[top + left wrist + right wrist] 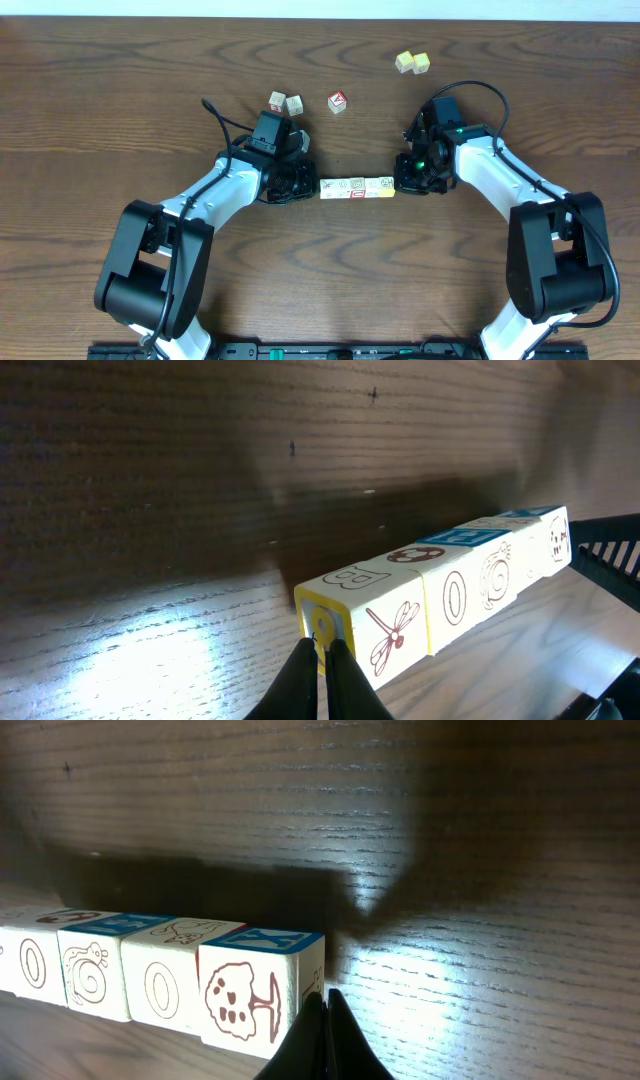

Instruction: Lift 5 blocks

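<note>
Dark brown wood with a strong grain fills every view: the table [100, 100] runs edge to edge from overhead. A thin pale strip shows along its far side, and nothing else of the room can be seen. Light pools brightly on the wood close under both of my wrists, and a broad shadow lies on the far side of the row.

The blocks [356, 187] sit near the middle of the table, end to end in one straight line. Its long axis runs left to right, level with the near edge, between my two arms. My left pincer [322, 660] has its fingers together, and the joined tips press on the yellow end face at the left end. From that wrist the row runs away up and to the right. The nearest block shows a dragonfly on its side, the next an oval, then a snail, and two tops farther along are blue.

My right pincer [326, 1010] is also closed finger to finger, its tip against the right end face. The block there carries a tree on its side and a blue-edged top. From that wrist the line runs off to the left edge, and the far blocks are cut off there. Neither pincer wraps round a block; each only butts against an end. I cannot tell whether the row is clear of the wood.

Well behind the row lie two cubes [285, 103], a red cube [338, 101] and, far right, a touching pair of yellow cubes [412, 63].
</note>
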`<action>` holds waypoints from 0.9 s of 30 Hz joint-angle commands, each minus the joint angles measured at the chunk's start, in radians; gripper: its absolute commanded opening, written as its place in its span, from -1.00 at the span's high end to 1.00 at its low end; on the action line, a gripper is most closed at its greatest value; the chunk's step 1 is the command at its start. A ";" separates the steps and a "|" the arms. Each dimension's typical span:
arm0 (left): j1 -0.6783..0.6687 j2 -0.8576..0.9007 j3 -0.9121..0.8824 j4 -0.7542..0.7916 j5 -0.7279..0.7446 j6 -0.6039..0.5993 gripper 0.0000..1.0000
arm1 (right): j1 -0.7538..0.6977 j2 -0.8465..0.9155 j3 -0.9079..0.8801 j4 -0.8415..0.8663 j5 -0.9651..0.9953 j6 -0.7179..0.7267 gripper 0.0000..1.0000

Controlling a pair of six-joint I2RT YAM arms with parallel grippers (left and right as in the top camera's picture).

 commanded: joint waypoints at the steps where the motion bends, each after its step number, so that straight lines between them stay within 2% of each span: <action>1: -0.011 -0.025 -0.002 0.006 0.071 0.005 0.86 | 0.026 -0.021 0.037 0.003 -0.125 -0.001 0.98; 27: -0.011 -0.078 -0.002 0.006 0.074 -0.014 0.86 | 0.026 -0.022 0.093 -0.057 -0.146 -0.005 0.98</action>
